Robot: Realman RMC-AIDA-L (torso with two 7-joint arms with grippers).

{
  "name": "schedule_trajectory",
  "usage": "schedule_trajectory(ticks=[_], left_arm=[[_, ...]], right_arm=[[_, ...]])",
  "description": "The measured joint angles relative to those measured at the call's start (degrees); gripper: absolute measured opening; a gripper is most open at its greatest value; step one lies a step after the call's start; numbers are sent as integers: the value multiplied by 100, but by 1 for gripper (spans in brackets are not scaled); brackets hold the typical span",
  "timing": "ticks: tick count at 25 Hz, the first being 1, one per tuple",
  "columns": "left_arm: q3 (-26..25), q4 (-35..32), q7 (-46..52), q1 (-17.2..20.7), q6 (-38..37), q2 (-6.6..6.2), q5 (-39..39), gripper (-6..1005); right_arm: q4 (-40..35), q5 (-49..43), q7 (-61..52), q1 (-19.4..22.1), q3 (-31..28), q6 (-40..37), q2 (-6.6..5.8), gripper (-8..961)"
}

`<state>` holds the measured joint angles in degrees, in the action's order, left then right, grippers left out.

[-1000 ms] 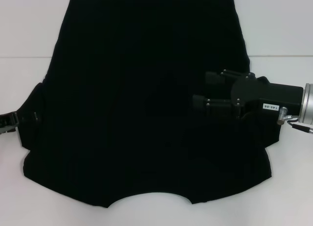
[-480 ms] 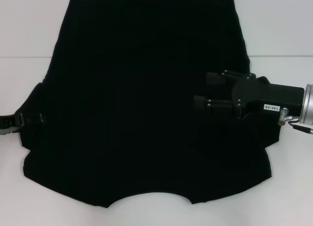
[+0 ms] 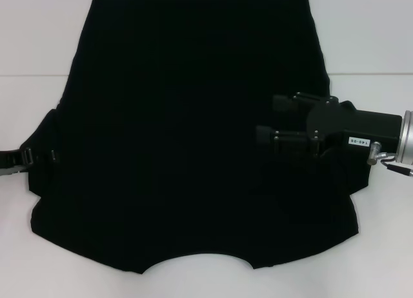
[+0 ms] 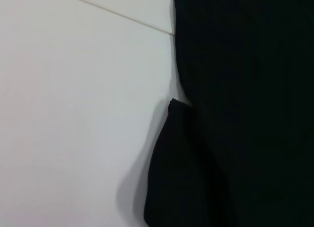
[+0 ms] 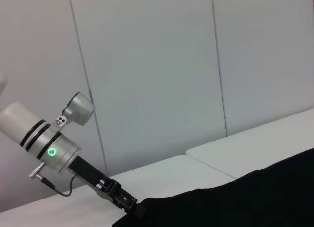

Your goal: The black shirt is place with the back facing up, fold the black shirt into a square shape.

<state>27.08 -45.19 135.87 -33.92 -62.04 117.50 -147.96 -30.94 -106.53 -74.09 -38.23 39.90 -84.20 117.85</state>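
Black shirt (image 3: 187,137), one only, lies spread flat across the white table (image 3: 368,33), filling the middle of the head view from the top edge to near the bottom. Two grippers show. The right gripper (image 3: 268,119) reaches in from the right edge, above the shirt's right side, its two fingers (image 3: 284,103) parted with nothing between them. The left gripper (image 3: 45,156) sits at the shirt's left edge, its fingers lost against the cloth, so its grip cannot be told. A small white label (image 3: 356,142) on the right arm bears digits too small to read.

White table (image 3: 368,33) with a seam; pale panelled wall (image 5: 157,65) behind
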Motion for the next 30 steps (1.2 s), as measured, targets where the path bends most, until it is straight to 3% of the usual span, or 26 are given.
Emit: schedule_trajectory(ticks=[4, 10, 20, 26, 30], left_arm=[[14, 0, -16, -3, 43, 0, -37, 798], [12, 1, -20, -11, 64, 0, -59, 607], [8, 26, -57, -9, 90, 0, -89, 125], [8, 39, -77, -8, 98, 0, -132, -2], [-13, 4, -83, -2, 133, 0, -133, -1]], right_arm=[[0, 0, 0, 0, -3, 0, 0, 884], [0, 9, 9, 0, -30, 0, 0, 884], [0, 10, 27, 22, -54, 0, 8, 883], [0, 10, 22, 26, -59, -13, 9, 883], [1, 9, 18, 26, -62, -5, 9, 883]])
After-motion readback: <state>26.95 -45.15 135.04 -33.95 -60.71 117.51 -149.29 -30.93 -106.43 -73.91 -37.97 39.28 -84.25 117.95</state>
